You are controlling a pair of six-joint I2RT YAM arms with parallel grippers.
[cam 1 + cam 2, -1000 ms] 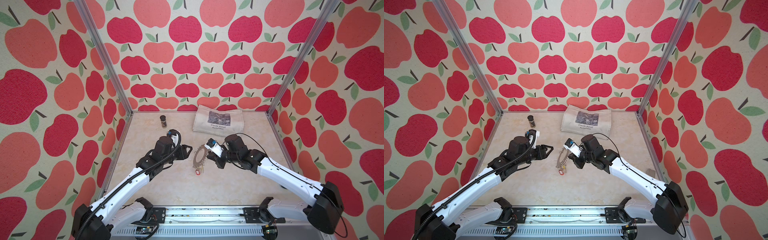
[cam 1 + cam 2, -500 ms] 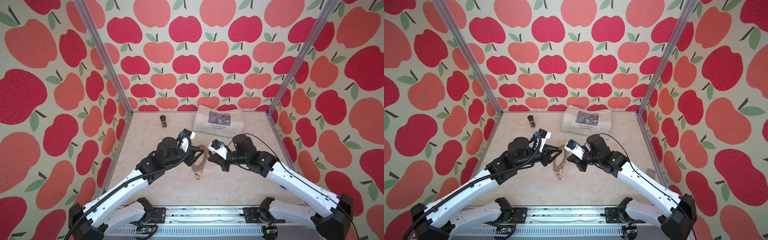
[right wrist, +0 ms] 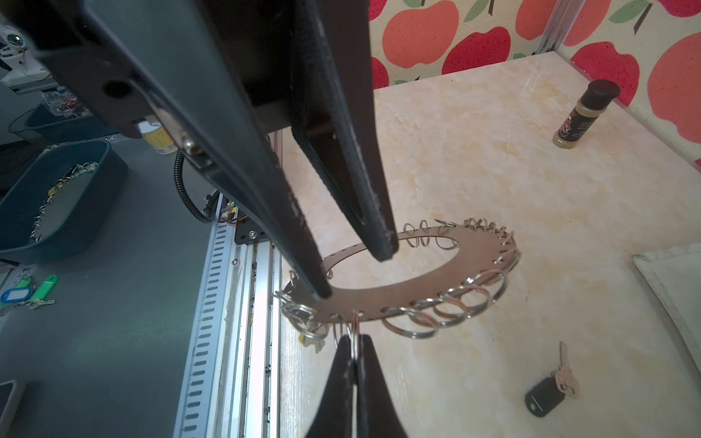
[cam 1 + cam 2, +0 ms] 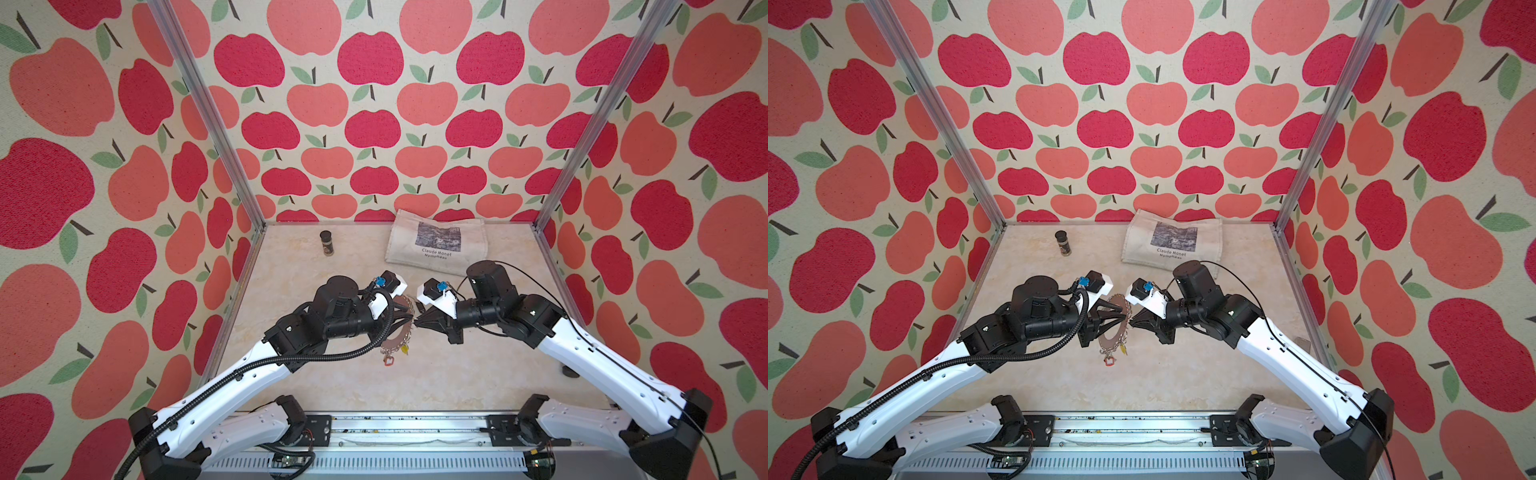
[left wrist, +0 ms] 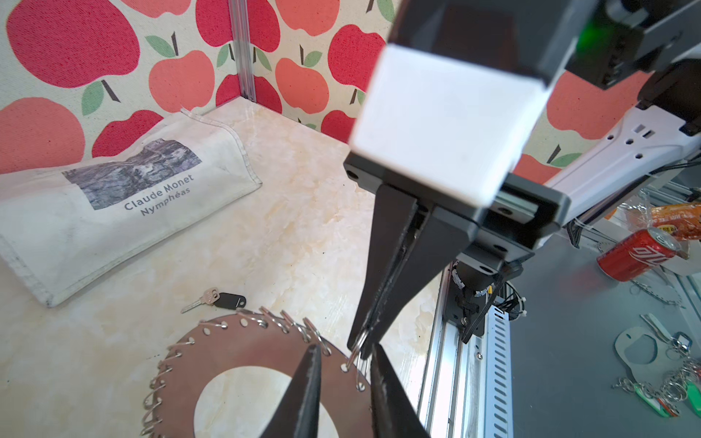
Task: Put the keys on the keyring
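1. Keys (image 5: 214, 299): flat on table (image 5: 303, 227), one o'clock of keyring (image 5: 235, 350), toward tote bag (image 5: 113, 212).
2. Right gripper (image 3: 354, 343): nearer, clamped on a rim ring (image 3: 355, 322).
3. Left gripper (image 5: 346, 352): fingers apart astride keyring band; grip unconfirmed.

We see cream fabric walls printed with red and coral apples (image 4: 374, 58), joined by silver aluminium corner posts (image 4: 203, 112), around a glossy beige marble-patterned floor (image 4: 415, 382), brightly and evenly lit.
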